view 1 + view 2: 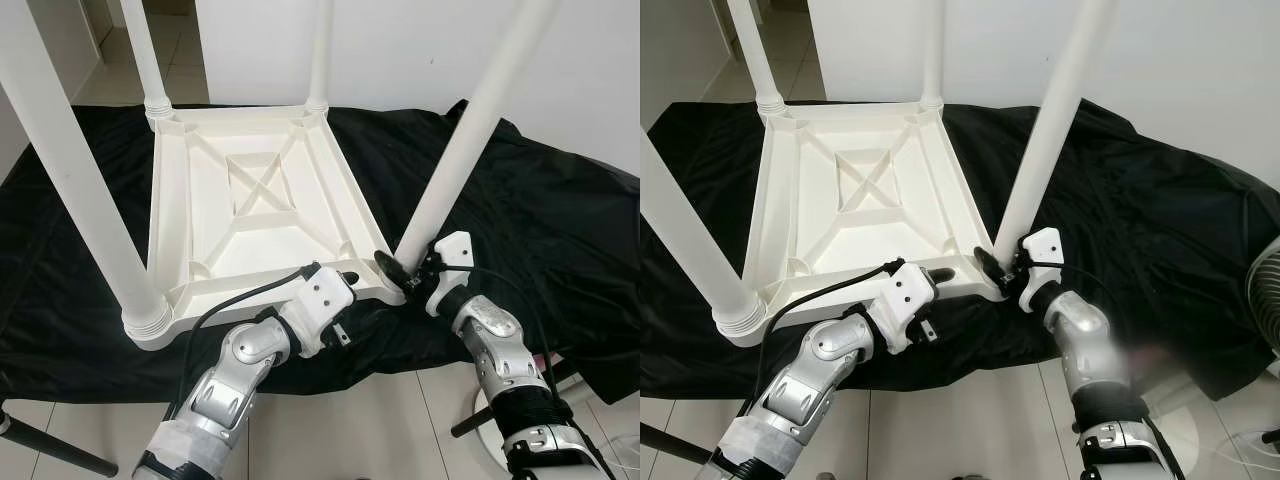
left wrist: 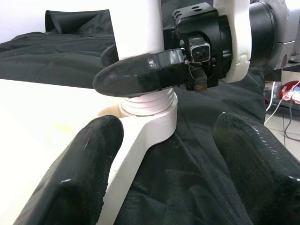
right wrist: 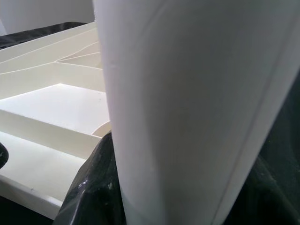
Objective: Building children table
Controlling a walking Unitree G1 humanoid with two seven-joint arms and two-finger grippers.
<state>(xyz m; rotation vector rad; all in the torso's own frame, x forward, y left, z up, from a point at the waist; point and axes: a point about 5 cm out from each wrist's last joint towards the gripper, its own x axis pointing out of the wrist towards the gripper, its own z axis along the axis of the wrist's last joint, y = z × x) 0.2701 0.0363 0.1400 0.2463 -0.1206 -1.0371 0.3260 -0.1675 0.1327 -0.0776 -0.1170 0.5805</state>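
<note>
— Looking for print or a maker's mark on the upturned white plastic children's table [image 1: 250, 215]: any?

— None readable. It lies top-down on the black cloth [image 1: 520, 200], legs up.

— Arms?

— Both reach forward to the near right corner. The right gripper [image 1: 397, 272] is clamped around the base of the white round table leg [image 1: 465, 140], which leans. The left gripper [image 1: 347, 277] lies along the table's near edge, fingers [image 2: 84, 164] spread wide, holding nothing
</note>
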